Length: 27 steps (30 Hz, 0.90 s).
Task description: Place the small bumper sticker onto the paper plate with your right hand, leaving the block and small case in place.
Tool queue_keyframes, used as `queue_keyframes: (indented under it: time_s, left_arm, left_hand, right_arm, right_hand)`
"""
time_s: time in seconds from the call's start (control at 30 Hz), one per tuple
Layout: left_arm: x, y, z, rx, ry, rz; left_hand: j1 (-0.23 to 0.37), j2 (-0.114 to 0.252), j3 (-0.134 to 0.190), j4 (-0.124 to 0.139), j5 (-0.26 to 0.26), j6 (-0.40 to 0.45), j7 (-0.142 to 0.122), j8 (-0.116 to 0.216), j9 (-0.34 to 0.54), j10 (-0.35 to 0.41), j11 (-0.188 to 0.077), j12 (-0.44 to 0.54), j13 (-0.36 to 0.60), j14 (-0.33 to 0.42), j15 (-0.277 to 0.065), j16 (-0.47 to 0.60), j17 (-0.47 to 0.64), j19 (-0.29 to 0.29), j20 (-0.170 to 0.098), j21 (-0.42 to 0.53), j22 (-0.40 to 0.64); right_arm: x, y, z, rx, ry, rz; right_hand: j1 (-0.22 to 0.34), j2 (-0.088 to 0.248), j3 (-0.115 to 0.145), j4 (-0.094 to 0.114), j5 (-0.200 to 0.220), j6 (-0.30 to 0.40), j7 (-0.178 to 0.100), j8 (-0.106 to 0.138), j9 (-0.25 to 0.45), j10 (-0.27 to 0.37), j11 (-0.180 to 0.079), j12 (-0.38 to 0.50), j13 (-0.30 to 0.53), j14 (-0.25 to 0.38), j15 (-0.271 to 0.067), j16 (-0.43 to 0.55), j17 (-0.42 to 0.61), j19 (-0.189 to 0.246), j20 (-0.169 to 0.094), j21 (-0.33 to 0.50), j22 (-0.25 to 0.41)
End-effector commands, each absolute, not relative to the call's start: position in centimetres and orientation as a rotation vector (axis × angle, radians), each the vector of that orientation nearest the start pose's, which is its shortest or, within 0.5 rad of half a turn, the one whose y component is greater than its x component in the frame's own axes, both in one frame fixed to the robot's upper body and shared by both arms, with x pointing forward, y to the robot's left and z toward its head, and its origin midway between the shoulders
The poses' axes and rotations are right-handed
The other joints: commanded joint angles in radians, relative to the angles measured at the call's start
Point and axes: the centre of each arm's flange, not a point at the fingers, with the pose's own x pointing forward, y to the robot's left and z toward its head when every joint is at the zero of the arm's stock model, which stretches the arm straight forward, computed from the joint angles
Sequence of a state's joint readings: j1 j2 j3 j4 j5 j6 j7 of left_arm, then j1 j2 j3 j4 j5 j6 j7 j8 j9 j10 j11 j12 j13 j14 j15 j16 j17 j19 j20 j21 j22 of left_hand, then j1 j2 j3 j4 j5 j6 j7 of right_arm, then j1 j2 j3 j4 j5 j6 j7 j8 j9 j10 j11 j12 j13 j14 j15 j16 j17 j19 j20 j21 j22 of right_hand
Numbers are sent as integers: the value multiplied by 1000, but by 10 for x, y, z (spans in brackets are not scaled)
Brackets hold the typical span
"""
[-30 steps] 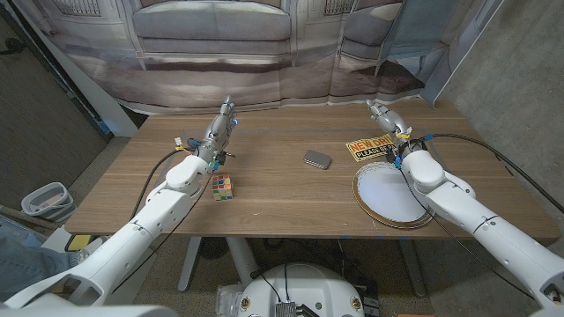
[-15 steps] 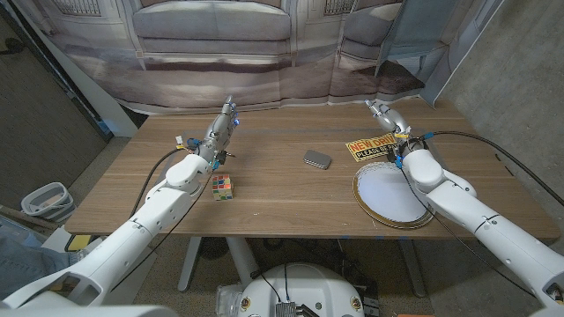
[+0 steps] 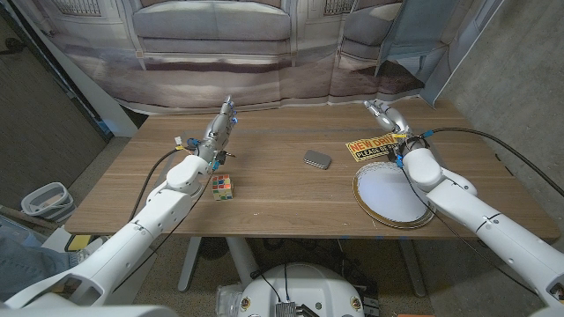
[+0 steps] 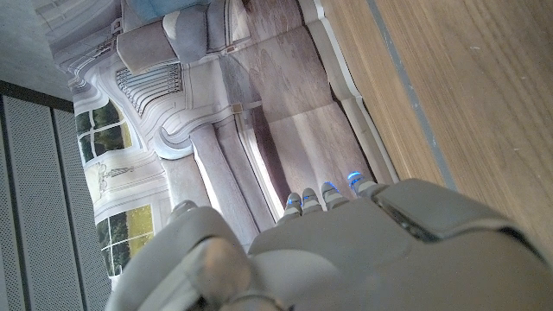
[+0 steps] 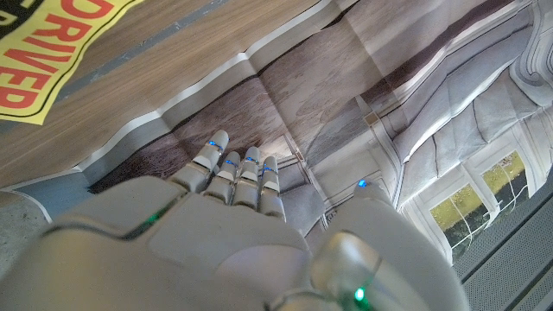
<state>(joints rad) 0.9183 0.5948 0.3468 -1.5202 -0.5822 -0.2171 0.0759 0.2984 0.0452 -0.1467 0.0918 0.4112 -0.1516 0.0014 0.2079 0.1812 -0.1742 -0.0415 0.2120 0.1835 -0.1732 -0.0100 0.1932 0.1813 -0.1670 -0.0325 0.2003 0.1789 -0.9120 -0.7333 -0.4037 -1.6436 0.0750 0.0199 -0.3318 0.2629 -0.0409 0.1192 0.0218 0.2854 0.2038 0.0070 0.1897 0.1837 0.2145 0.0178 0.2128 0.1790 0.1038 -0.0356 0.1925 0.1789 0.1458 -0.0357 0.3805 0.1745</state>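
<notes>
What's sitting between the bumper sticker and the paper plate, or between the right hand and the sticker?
Nothing visible. The bumper sticker lies at the paper plate's far rim, partly under the right arm. The right hand is just beyond it. The small case and block lie off toward the left arm.

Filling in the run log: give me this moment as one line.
right hand: empty, beyond yellow bumper sticker | sticker: on table, touching white paper plate rim | left hand: idle

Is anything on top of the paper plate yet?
The paper plate shows a bare white middle; the bumper sticker lies on the table just behind its far rim. The right arm covers the plate's right edge.
</notes>
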Motion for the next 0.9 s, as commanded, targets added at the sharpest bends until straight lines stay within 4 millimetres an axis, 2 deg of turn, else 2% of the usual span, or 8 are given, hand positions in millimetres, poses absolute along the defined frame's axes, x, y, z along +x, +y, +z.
queue_keyframes:
  time_s: [0.03, 0.9]
  left_arm:
    - [618, 285, -8, 44, -627, -184]
    - [610, 285, -12, 56, -621, -185]
  left_hand:
    - [19, 2, -3, -7, 5, -4, -12, 1, 3, -27, -3, 1, 2, -60, -6, 2, 2, -123, -24, 3, 4]
    - [28, 8, -7, -9, 5, -14, -7, -6, 4, -41, -2, -7, 2, -72, -3, -4, 3, -138, -23, -1, 4]
  right_arm:
    - [602, -298, 9, -700, -658, -161]
    - [601, -297, 7, -846, -634, -214]
  right_hand:
    - [8, 2, 4, -4, 10, -4, -6, 6, 3, 9, -2, 2, 4, 11, -1, 1, 6, 8, -56, -6, 2]
    - [14, 3, 2, -9, 15, -16, -16, 3, 4, 9, -8, 1, 4, 19, -5, 2, 6, 19, -56, -16, 2]
